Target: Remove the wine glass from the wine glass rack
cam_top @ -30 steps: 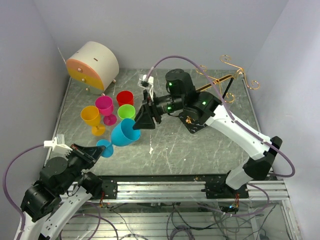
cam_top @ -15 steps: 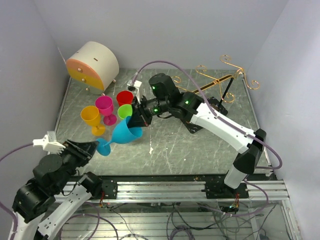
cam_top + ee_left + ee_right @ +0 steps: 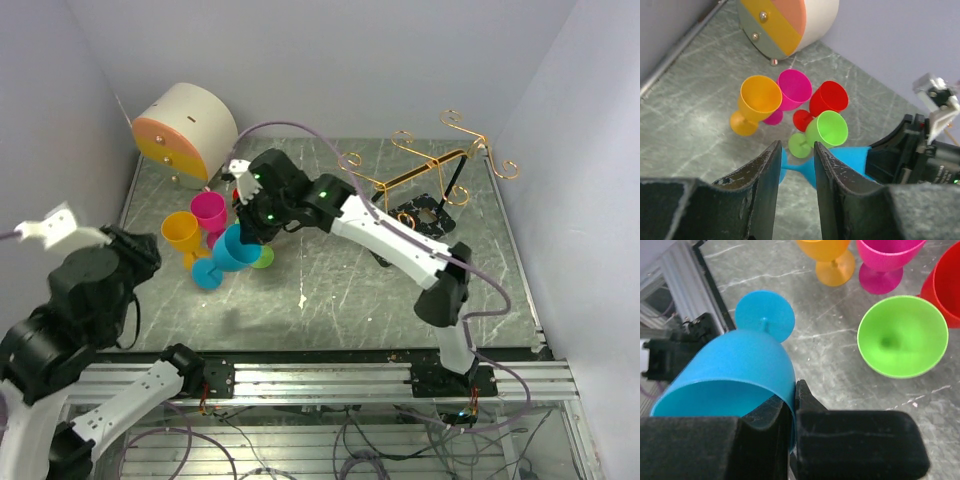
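The right end effector [image 3: 792, 394] reaches across to the left half of the grey tabletop [image 3: 340, 295]. Its fingers are pressed together on the rim wall of the blue wine glass [image 3: 237, 253], pinching the plastic between them. The glass is tilted, with its round foot toward the near left and its mouth toward the arm. I cannot tell whether the foot touches the surface. It is well apart from the wine glass rack [image 3: 440, 165], whose gold wire arms and curled hooks stand at the far right on a black base.

Four more plastic glasses stand upright in a cluster just beside the blue one. The orange wine glass [image 3: 759, 96] is on the left, with the magenta wine glass [image 3: 795, 86] close against it. The red wine glass [image 3: 831, 96] is to the right of those, and the green wine glass [image 3: 827, 127] is nearest the blue bowl.

The left end effector [image 3: 796, 150] hangs above the near-left part of the tabletop. Its fingers are spread with nothing between them, and the blue stem shows through the gap below.

A round cream drawer box [image 3: 190, 125] with an orange and yellow front sits in the back left corner.
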Motion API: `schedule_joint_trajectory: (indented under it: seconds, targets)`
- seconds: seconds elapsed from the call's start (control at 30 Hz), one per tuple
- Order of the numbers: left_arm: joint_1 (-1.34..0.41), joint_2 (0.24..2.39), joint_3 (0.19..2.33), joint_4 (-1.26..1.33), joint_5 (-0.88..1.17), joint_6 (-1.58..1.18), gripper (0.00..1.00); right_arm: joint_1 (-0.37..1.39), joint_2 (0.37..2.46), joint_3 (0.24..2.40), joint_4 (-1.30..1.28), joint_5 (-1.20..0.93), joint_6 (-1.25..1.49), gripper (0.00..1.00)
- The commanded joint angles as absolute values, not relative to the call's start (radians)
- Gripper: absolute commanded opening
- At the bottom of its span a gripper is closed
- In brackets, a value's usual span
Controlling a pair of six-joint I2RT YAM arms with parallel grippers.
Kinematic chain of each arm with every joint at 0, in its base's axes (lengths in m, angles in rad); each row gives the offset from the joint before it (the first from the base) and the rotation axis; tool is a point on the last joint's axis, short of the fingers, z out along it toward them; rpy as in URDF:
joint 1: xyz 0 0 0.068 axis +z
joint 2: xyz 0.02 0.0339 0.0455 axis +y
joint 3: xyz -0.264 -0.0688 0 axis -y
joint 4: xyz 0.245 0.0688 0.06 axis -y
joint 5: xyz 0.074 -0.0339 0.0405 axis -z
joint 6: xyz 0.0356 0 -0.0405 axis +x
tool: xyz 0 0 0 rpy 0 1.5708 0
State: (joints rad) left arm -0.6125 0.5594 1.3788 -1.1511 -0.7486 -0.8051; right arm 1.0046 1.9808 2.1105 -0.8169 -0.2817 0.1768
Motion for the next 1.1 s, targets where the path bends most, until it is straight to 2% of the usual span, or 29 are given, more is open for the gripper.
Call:
schedule_joint_trajectory:
  seconds: [0.0,0.17,0.37,0.8,1.07]
  targets:
    - [-0.618,0.729,1.468,-1.115,-0.768,-0.632,0.43,1.046,2.110,2.270,-0.940,-0.145,0.153,0.00]
    - [-0.618,0.853,1.549,-1.052,-0.731,-0.560,0.47,1.058,2.208,2.365,-0.982,-0.094,0.153,0.00]
    - [-0.618,0.955,1.592,-1.011,-0.641,-0.553,0.47,1.077,2.256,2.373,-0.993,-0.032,0.145,0.00]
    - [-0.618,0.930,1.572,-0.990,-0.625,-0.583,0.47,1.106,2.349,2.409,-0.990,0.056,0.145,0.00]
    - [-0.618,0.908,1.557,-0.987,-0.634,-0.594,0.47,1.105,2.298,2.371,-0.948,0.051,0.147,0.20]
